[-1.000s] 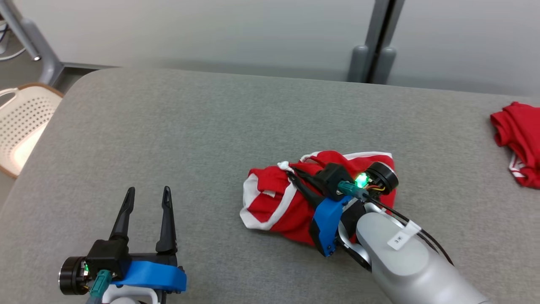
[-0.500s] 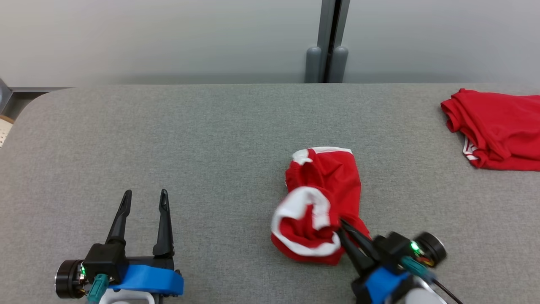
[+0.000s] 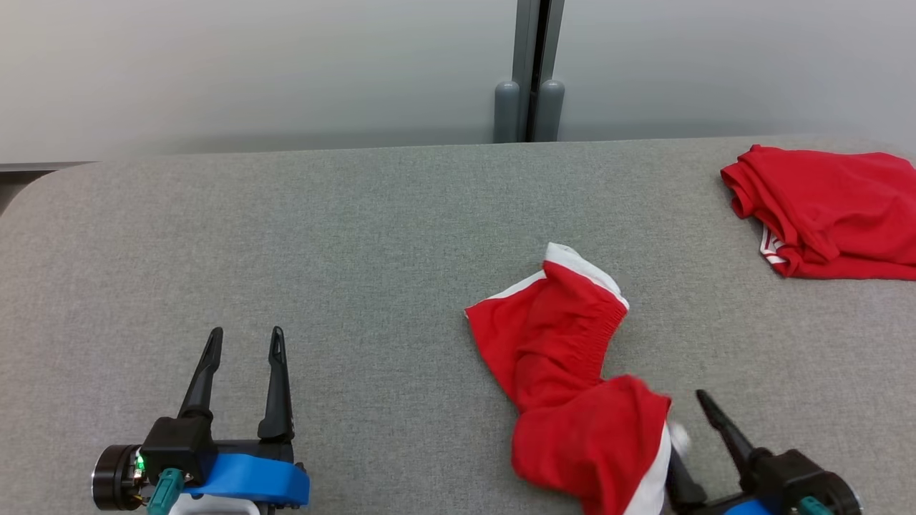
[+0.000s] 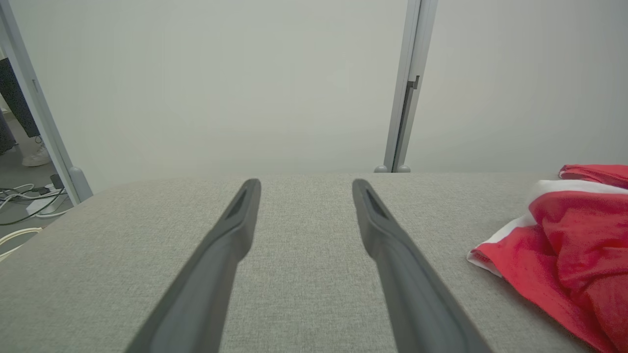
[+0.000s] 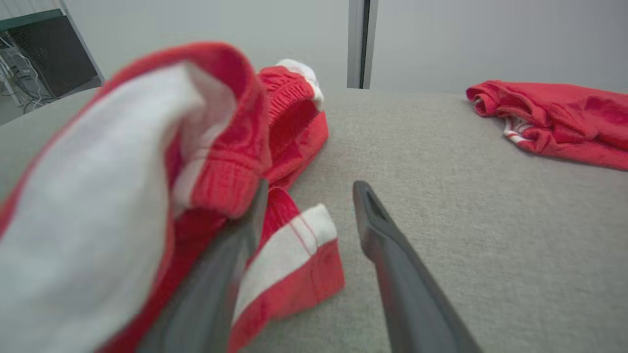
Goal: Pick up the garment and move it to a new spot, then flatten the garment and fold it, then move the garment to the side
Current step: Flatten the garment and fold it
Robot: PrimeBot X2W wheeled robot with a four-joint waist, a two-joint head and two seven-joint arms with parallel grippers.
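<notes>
On the grey table (image 3: 286, 214), red garment (image 3: 565, 343) against one finger (image 5: 213, 294) of parted right jaws; left jaws wide.

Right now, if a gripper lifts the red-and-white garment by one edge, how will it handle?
Probably floppy: the garment lies crumpled, one fold draped over a finger of the right gripper. Thin cloth, likely light, so it should hang and bunch. Pushed, it would probably wrinkle on the cloth-covered table rather than slide.
</notes>
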